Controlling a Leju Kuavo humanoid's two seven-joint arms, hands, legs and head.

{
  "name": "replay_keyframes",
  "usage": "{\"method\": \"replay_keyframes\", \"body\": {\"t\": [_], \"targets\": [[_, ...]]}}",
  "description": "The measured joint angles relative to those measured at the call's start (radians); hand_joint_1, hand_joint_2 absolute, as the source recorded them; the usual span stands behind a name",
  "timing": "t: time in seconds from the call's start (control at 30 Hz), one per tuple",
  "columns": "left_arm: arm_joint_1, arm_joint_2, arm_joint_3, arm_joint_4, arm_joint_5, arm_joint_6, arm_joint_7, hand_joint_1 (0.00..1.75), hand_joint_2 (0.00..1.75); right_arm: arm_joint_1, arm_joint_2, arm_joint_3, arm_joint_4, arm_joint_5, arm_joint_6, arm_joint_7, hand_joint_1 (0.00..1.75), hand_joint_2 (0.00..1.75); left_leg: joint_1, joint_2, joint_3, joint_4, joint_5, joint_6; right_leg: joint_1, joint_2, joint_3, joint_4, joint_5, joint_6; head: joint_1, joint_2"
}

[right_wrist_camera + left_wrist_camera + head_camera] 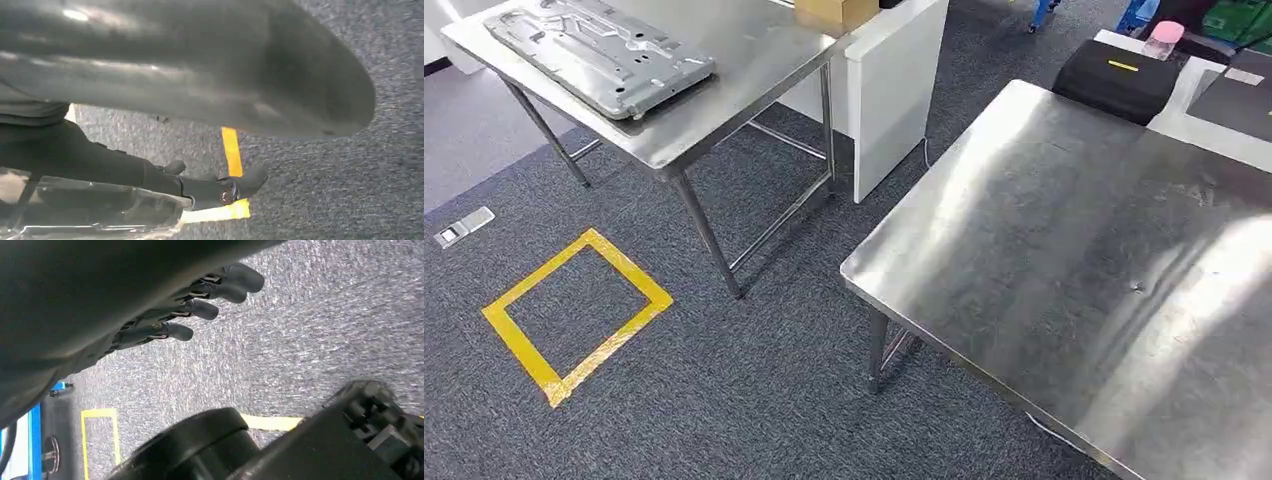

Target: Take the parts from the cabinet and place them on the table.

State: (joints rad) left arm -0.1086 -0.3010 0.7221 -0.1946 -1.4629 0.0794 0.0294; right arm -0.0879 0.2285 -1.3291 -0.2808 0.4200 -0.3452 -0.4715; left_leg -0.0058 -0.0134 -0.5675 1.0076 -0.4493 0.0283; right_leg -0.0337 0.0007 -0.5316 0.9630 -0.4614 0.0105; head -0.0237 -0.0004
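Steel table [1084, 270] is cut off by the frame's edge, bare. Stamped metal part [599, 45] lies on a farther table [724, 95]. Left hand [190, 305] hangs over carpet [325, 330], fingers apart, holding nothing. Right hand [200, 187] grips a blurred clear-wrapped part [95, 210] beneath its fingers, partly cut off.

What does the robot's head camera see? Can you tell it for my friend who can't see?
Two shiny steel tables stand on grey carpet: a bare near table on the right, and a far table at upper left holding a flat grey metal part. A yellow tape square marks the floor.
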Motion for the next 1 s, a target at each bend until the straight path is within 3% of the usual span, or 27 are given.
{"method": "replay_keyframes", "body": {"t": [0.03, 0.1, 0.13, 0.17, 0.2, 0.23, 0.3, 0.33, 0.37, 0.47, 0.5, 0.53, 0.57, 0.63, 0.67, 0.7, 0.73, 0.77, 0.8, 0.83, 0.87, 0.9, 0.97, 1.0], "targets": [[0.000, 0.000, 0.000, 0.000, 0.000, 0.000, -0.001, 0.00, 0.00, 0.000, -0.001, -0.001, 0.000, 0.000, 0.000, 0.000, 0.00, 0.00, 0.002, 0.004, -0.018, 0.045, -0.036, -0.008, -0.001, 0.001, 0.002, 0.000, 0.000, -0.008, -0.008, 0.000], [0.000, 0.002, 0.000, 0.000, 0.000, 0.000, -0.002, 0.00, 0.00, 0.000, -0.001, -0.002, 0.000, -0.001, -0.002, 0.003, 0.00, 0.00, 0.010, 0.005, -0.090, 0.200, -0.118, -0.021, 0.003, 0.004, 0.003, 0.000, -0.002, -0.011, -0.007, 0.000], [0.001, 0.003, 0.000, 0.000, 0.000, 0.000, -0.002, 0.00, 0.00, 0.000, -0.001, -0.004, 0.000, -0.004, -0.003, 0.004, 0.00, 0.00, 0.012, 0.005, -0.130, 0.279, -0.148, -0.025, 0.005, 0.006, 0.003, 0.001, -0.003, -0.012, -0.008, 0.000], [0.001, 0.004, 0.000, 0.000, -0.002, -0.001, -0.002, 0.00, 0.00, 0.000, -0.002, -0.005, 0.000, -0.006, -0.004, 0.004, 0.00, 0.00, 0.015, 0.005, -0.152, 0.319, -0.152, -0.026, 0.005, 0.010, 0.003, 0.001, -0.003, -0.012, -0.007, 0.000], [0.002, 0.005, 0.000, 0.000, -0.002, -0.001, -0.002, 0.00, 0.00, 0.000, -0.002, -0.005, 0.000, -0.007, -0.004, 0.004, 0.00, 0.00, 0.017, 0.005, -0.150, 0.308, -0.132, -0.026, 0.006, 0.016, 0.005, 0.001, -0.004, -0.012, -0.008, 0.000], [0.002, 0.005, 0.000, 0.000, -0.003, -0.001, -0.002, 0.00, 0.00, 0.000, -0.001, -0.006, 0.000, -0.008, -0.005, 0.004, 0.00, 0.00, 0.017, 0.005, -0.120, 0.242, -0.086, -0.023, 0.006, 0.025, 0.007, 0.001, -0.004, -0.012, -0.007, 0.000], [0.001, 0.006, -0.002, 0.000, -0.007, -0.003, -0.002, 0.00, 0.00, -0.003, 0.000, -0.006, 0.000, -0.008, -0.013, 0.005, 0.00, 0.00, 0.017, -0.006, -0.032, 0.064, 0.002, -0.011, 0.006, 0.043, 0.012, 0.000, -0.004, -0.011, -0.008, 0.000], [0.000, 0.008, -0.005, 0.000, -0.008, -0.005, -0.002, 0.00, 0.00, -0.005, 0.004, -0.006, 0.000, -0.008, -0.020, 0.005, 0.00, 0.00, 0.017, -0.038, 0.001, 0.000, 0.005, -0.003, 0.006, 0.050, 0.011, 0.000, -0.004, -0.010, -0.007, 0.000], [-0.001, 0.009, -0.007, 0.000, -0.008, -0.008, 0.000, 0.00, 0.00, -0.006, 0.004, -0.006, 0.000, -0.008, -0.025, 0.005, 0.00, 0.00, 0.010, -0.026, -0.001, -0.002, 0.007, 0.000, 0.016, 0.054, 0.007, 0.001, -0.005, -0.005, -0.007, 0.000], [-0.005, 0.009, -0.009, 0.000, -0.008, -0.016, 0.003, 0.00, 0.00, -0.002, 0.006, -0.006, 0.000, -0.008, -0.037, 0.008, 0.00, 0.00, 0.004, -0.014, 0.000, -0.005, 0.008, 0.015, 0.011, 0.064, 0.006, -0.012, -0.001, 0.017, -0.008, 0.000], [-0.005, 0.009, -0.010, 0.000, -0.008, -0.017, 0.003, 0.00, 0.00, -0.003, 0.007, -0.006, 0.000, -0.008, -0.041, 0.008, 0.00, 0.00, 0.016, -0.005, 0.012, -0.035, 0.022, 0.026, 0.022, 0.060, 0.002, -0.008, -0.005, 0.021, -0.006, 0.000], [-0.008, 0.009, -0.010, 0.000, -0.008, -0.018, 0.002, 0.00, 0.00, -0.003, 0.006, -0.006, 0.000, -0.008, -0.046, 0.009, 0.00, 0.00, 0.011, 0.000, 0.021, -0.047, 0.028, 0.029, 0.018, 0.032, -0.010, 0.020, -0.019, 0.018, -0.005, 0.000], [-0.008, 0.009, -0.010, 0.000, -0.008, -0.018, 0.000, 0.00, 0.00, -0.006, 0.006, -0.006, 0.000, -0.008, -0.050, 0.009, 0.00, 0.00, 0.012, 0.005, 0.021, -0.050, 0.031, 0.038, 0.020, 0.021, -0.035, 0.074, -0.048, 0.009, -0.001, 0.000], [-0.009, 0.009, -0.010, 0.000, -0.008, -0.020, -0.005, 0.00, 0.00, -0.009, 0.006, -0.006, 0.000, -0.008, -0.056, 0.015, 0.00, 0.00, 0.007, 0.020, 0.017, -0.049, 0.029, 0.038, 0.017, 0.013, -0.131, 0.255, -0.121, -0.002, 0.001, 0.000], [-0.009, 0.009, -0.010, 0.000, -0.008, -0.022, -0.006, 0.00, 0.00, -0.008, 0.005, -0.007, 0.000, -0.009, -0.062, 0.017, 0.00, 0.00, 0.005, 0.025, 0.015, -0.049, 0.029, 0.038, 0.017, 0.012, -0.164, 0.318, -0.139, 0.001, 0.001, 0.000], [-0.008, 0.009, -0.010, 0.000, -0.009, -0.023, -0.007, 0.00, 0.00, -0.006, 0.005, -0.007, 0.000, -0.010, -0.066, 0.019, 0.00, 0.00, 0.003, 0.029, 0.015, -0.049, 0.029, 0.038, 0.017, 0.011, -0.168, 0.323, -0.133, 0.009, 0.001, 0.000], [-0.009, 0.009, -0.011, 0.000, -0.009, -0.024, -0.009, 0.00, 0.00, -0.005, 0.004, -0.008, 0.000, -0.011, -0.071, 0.020, 0.00, 0.00, 0.003, 0.032, 0.016, -0.049, 0.029, 0.038, 0.017, 0.009, -0.140, 0.269, -0.107, 0.020, 0.001, 0.000], [-0.009, 0.009, -0.011, 0.000, -0.010, -0.025, -0.009, 0.00, 0.00, -0.004, 0.003, -0.009, 0.000, -0.011, -0.075, 0.021, 0.00, 0.00, 0.003, 0.035, 0.017, -0.048, 0.028, 0.036, 0.017, 0.005, -0.094, 0.181, -0.072, 0.030, 0.002, 0.000], [-0.009, 0.009, -0.012, 0.000, -0.011, -0.026, -0.009, 0.00, 0.00, -0.005, 0.002, -0.009, 0.000, -0.011, -0.079, 0.021, 0.00, 0.00, 0.002, 0.039, 0.019, -0.047, 0.027, 0.033, 0.017, -0.011, -0.031, 0.067, -0.035, 0.037, 0.002, 0.000], [-0.009, 0.009, -0.014, 0.000, -0.013, -0.027, -0.009, 0.00, 0.00, -0.007, 0.002, -0.009, 0.000, -0.011, -0.084, 0.021, 0.00, 0.00, -0.001, 0.042, 0.019, -0.043, 0.025, 0.029, 0.017, -0.041, 0.010, -0.007, -0.019, 0.035, 0.003, 0.000], [-0.009, 0.009, -0.015, 0.000, -0.014, -0.029, -0.009, 0.00, 0.00, -0.011, 0.003, -0.009, 0.000, -0.011, -0.087, 0.023, 0.00, 0.00, -0.011, 0.046, 0.016, -0.031, 0.016, 0.021, 0.025, -0.040, 0.009, -0.021, -0.005, 0.028, 0.004, 0.000], [-0.009, 0.009, -0.015, 0.000, -0.015, -0.032, -0.008, 0.00, 0.00, -0.012, 0.003, -0.009, 0.000, -0.011, -0.090, 0.024, 0.00, 0.00, -0.011, 0.049, 0.016, -0.032, 0.014, 0.017, 0.023, -0.033, 0.012, -0.019, -0.002, 0.018, -0.002, 0.000], [-0.010, 0.009, -0.016, 0.000, -0.016, -0.038, -0.005, 0.00, 0.00, -0.009, 0.003, -0.010, 0.000, -0.013, -0.096, 0.024, 0.00, 0.00, -0.009, 0.059, 0.021, -0.032, 0.012, 0.012, 0.024, -0.024, 0.003, -0.017, -0.003, 0.011, -0.002, 0.000], [-0.010, 0.009, -0.018, 0.000, -0.017, -0.039, -0.004, 0.00, 0.00, -0.009, 0.004, -0.011, 0.000, -0.015, -0.098, 0.024, 0.00, 0.00, -0.005, 0.063, 0.019, -0.025, 0.007, 0.005, 0.006, -0.017, 0.018, -0.020, 0.002, 0.001, -0.002, 0.000]]}}
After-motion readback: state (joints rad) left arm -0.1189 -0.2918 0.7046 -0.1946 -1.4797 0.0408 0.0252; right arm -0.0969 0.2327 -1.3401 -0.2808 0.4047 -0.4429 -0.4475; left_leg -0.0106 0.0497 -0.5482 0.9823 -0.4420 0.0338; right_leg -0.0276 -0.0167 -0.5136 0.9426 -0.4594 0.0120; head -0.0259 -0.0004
